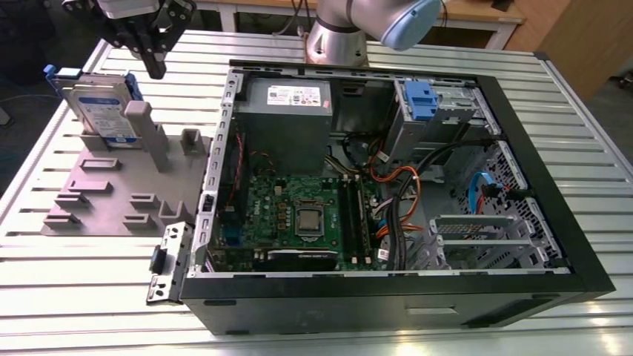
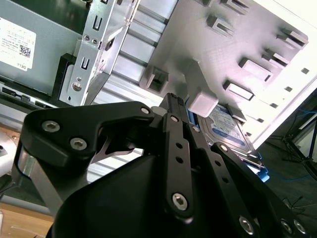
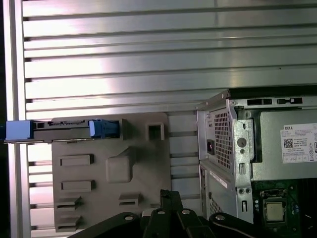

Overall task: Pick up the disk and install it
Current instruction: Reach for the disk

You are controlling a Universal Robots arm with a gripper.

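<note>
The gripper (image 1: 156, 68) hangs over the far corner of the table (image 1: 79, 297), on the exterior view's left. Its two black fingers (image 2: 174, 144) look pressed close together, and there is nothing between them. In both wrist views the tips point down at the grey holder plate (image 3: 138, 163).

The disk (image 1: 99, 111) is just below the gripper and a bit to the exterior view's left of it. They are near each other but not touching. The disk stands up on its thin side in a slot at the far end of the holder plate. In the first wrist view you look down on its thin top edge (image 3: 64, 130), with blue ends on both sides. A tall grey post (image 1: 138, 122) stands just beside it.

To the exterior view's right lies the open computer case (image 1: 554, 148). It has a big grey box (image 1: 287, 111) at the far side and a blue clip (image 1: 420, 100) in the metal bay.

I think the job in hand is getting to the disk, so nothing is picked up yet. To do it well, the fingers must open wider than the disk is thick. They should line up over the thin top edge and go straight down. They must not bump the post, and should grab near the middle so the disk does not tip
</note>
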